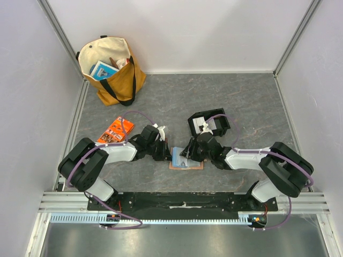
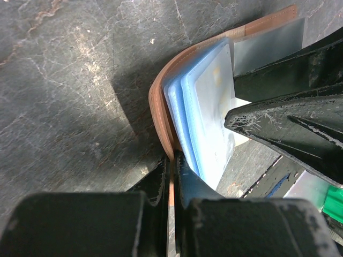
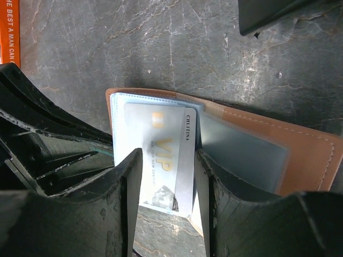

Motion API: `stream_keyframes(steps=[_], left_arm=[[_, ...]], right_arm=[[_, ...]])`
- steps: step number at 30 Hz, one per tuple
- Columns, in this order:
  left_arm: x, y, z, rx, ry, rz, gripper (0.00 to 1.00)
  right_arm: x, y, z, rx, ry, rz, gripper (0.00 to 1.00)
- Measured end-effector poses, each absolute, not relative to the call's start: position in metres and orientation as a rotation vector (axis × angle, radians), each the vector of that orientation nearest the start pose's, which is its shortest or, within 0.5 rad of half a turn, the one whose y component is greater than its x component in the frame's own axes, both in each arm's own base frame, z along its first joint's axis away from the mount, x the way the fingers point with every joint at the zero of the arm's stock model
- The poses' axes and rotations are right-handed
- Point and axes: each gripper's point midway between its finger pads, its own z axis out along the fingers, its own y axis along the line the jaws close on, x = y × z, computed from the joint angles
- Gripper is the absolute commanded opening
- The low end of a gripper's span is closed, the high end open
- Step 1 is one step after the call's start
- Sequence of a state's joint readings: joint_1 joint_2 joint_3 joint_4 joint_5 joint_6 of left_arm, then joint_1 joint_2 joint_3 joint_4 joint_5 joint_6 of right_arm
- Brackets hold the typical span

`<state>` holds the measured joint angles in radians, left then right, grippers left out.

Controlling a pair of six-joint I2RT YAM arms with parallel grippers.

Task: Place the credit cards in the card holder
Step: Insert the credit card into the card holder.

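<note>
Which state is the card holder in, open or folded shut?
Open: the card holder lies spread, light-blue slots exposed, a credit card over them.

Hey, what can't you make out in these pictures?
- Top view: left tool and right tool cover part of the card holder; its slots are too small.
- Left wrist: right tool hides part of the holder.
- Right wrist: credit card small print blurred; right tool hides its near corners.

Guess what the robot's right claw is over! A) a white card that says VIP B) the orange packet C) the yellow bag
A: the right gripper is part open over the white VIP card, which sits partly in the card holder.
</note>
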<state>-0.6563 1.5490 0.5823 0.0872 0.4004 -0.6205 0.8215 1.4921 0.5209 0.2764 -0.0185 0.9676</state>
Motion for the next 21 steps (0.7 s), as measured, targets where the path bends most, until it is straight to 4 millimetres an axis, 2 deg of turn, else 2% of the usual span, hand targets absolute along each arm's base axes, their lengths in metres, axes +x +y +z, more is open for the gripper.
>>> stream_keyframes(steps=[4,10,17,21], left_arm=[[0.199,-0.267,0.014,0.239,2.639,-0.995,0.02],[0.198,-0.266,0.014,0.236,2.642,-0.988,0.02],[0.198,-0.266,0.014,0.235,2.641,-0.988,0.02],[0.198,-0.266,0.014,0.234,2.642,-0.988,0.02]], right_arm=[[0.22,0.293,0.03,0.188,2.461,0.916,0.47],[0.219,0.293,0.03,0.263,2.519,0.87,0.51],[0.198,0.298,0.032,0.317,2.567,0.928,0.49],[0.198,0.304,0.03,0.321,2.578,0.968,0.49]])
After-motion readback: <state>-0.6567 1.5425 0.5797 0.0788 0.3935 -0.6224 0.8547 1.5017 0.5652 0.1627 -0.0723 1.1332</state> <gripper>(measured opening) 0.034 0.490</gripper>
